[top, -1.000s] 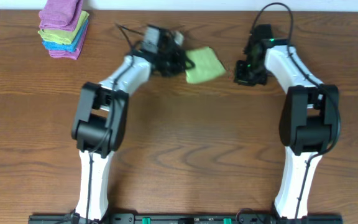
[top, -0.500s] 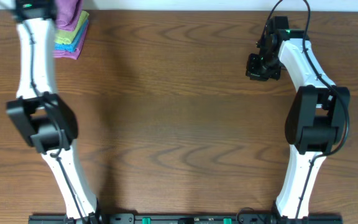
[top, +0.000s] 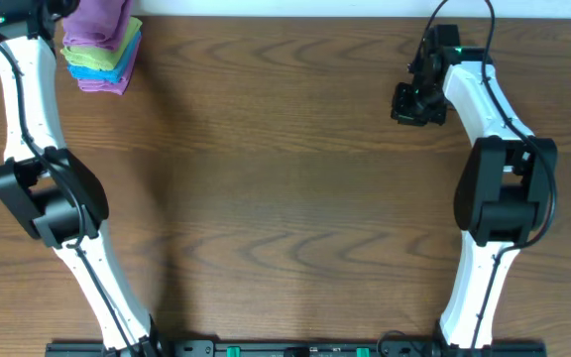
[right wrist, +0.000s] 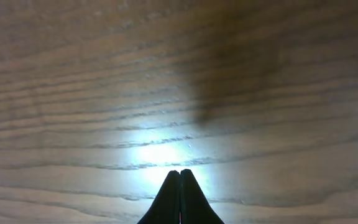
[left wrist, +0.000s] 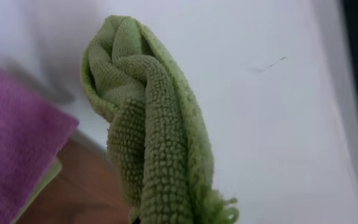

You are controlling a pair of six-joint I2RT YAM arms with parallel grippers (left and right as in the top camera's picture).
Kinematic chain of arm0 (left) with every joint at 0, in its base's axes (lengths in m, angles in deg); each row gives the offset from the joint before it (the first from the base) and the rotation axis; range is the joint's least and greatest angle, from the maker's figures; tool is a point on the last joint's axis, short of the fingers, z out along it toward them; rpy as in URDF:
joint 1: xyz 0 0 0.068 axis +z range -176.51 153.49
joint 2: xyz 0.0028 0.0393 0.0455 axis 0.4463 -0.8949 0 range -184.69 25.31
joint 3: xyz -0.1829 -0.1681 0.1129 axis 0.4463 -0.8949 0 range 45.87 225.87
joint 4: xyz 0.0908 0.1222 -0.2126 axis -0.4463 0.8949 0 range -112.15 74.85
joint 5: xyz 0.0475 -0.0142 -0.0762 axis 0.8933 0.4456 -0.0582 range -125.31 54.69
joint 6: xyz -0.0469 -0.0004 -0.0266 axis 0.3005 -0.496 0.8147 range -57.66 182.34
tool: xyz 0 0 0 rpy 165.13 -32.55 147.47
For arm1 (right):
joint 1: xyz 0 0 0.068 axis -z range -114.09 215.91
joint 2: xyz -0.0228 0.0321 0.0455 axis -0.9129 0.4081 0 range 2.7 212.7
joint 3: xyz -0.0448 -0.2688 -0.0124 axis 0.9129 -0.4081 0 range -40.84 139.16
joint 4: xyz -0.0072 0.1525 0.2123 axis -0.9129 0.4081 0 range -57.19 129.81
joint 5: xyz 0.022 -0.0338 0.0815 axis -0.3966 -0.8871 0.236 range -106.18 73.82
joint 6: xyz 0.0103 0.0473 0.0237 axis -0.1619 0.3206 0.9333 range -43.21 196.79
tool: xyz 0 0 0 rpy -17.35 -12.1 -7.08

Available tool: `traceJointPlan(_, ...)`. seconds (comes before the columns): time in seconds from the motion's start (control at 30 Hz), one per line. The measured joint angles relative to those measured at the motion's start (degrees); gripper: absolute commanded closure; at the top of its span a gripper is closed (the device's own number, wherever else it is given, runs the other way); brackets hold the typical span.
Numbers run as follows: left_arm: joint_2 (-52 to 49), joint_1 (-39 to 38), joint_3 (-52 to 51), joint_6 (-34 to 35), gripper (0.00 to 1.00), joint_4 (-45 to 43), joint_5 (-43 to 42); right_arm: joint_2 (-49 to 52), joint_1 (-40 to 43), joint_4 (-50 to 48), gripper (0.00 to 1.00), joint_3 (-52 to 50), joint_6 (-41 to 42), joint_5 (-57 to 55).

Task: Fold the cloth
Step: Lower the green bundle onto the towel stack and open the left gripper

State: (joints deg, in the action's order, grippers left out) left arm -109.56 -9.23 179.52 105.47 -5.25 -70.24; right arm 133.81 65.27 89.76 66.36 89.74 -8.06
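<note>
The cloth (left wrist: 154, 124) is lime green and fuzzy. It is all bunched up into a long, thick roll. It is up in the air, not lying on the table (top: 285, 198). In the left wrist view it stands up from the bottom edge and fills the middle of the picture. The left gripper (top: 53, 8) pinches it at the low end, but the cloth hides the fingers, and only a tiny dark bit shows under it. Behind the cloth is a white wall (left wrist: 278, 93). Down to the left of it is a purple cloth (left wrist: 11, 143), and a thin pale green edge peeks out under that one. From above, the left arm (top: 28, 89) reaches far to the top left corner, right next to a stack of folded cloths (top: 102, 50). The stack has purple on top, then green, then blue, then purple. The right gripper (right wrist: 180, 180) is far away on the other side of the table. Its two dark fingers are pressed together, tip to tip, and they hang over the brown wood, where a bright spot of light shines.
</note>
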Motion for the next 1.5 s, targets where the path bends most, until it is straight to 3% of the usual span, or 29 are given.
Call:
traceJointPlan(0.6, -3.1, 3.5, -0.1, -1.7, 0.94, 12.6, 3.7, 0.0, -0.3, -2.6, 0.98, 0.0, 0.0, 0.0)
traceJointPlan(0.83, -3.1, 3.2, -0.1, -2.9, 0.94, 13.6, 4.6, 0.0, -0.3, -3.1, 0.98, 0.0, -0.2, 0.0)
traceJointPlan(1.1, -3.1, 3.2, -0.2, -1.8, 0.94, 3.0, 3.0, 0.0, -0.3, -3.4, 0.98, 0.0, -0.2, 0.0)
traceJointPlan(1.5, -7.5, 3.1, -0.2, 0.4, 0.94, 2.6, 1.7, 0.0, -0.3, -3.7, 0.98, 0.0, -0.2, 0.0)
